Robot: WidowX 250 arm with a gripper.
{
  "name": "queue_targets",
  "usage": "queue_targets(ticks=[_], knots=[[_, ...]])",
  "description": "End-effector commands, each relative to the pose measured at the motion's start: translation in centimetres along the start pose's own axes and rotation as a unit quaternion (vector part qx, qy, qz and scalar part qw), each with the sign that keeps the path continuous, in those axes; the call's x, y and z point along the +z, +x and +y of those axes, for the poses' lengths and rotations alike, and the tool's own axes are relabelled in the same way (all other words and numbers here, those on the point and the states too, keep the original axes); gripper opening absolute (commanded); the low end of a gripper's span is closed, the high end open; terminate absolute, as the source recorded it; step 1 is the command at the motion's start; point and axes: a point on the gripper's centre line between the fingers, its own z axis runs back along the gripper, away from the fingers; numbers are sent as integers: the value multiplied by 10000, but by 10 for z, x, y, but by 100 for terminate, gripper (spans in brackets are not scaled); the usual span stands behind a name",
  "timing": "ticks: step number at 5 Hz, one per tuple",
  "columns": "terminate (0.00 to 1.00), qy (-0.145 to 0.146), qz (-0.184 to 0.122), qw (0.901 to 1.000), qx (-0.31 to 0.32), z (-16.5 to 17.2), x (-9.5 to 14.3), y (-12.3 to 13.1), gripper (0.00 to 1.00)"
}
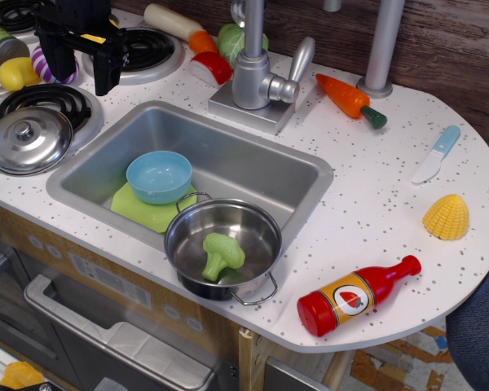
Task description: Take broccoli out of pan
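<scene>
The light-green broccoli [221, 255] lies inside the shiny steel pan [182, 230], stalk pointing toward the front. The pan sits on the front right corner of the sink's rim, its two wire loop handles showing. My black gripper [80, 69] hangs far off at the top left over the stove burners. Its two fingers stand apart with nothing between them, so it is open and empty.
A blue bowl [159, 175] rests on a lime-green plate [138, 210] in the grey sink [253, 159]. A steel lid [28, 140] sits on the left burner. The faucet [257, 65], carrot [350, 99], red bottle [357, 296], yellow corn [447, 217] and knife [437, 153] are around the counter.
</scene>
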Motion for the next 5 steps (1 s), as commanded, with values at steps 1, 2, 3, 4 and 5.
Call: queue_targets(ticks=[1,2,3,4,5], knots=[[0,0,0,10000,0,0,0,0,100],[0,50,155,9995,275,-40,42,-13,100],[0,30,122,9989,448,-84,69,-31,100],[0,-207,336,9971,651,-128,75,-52,100],[0,-256,281,9975,593,-163,64,-70,100]])
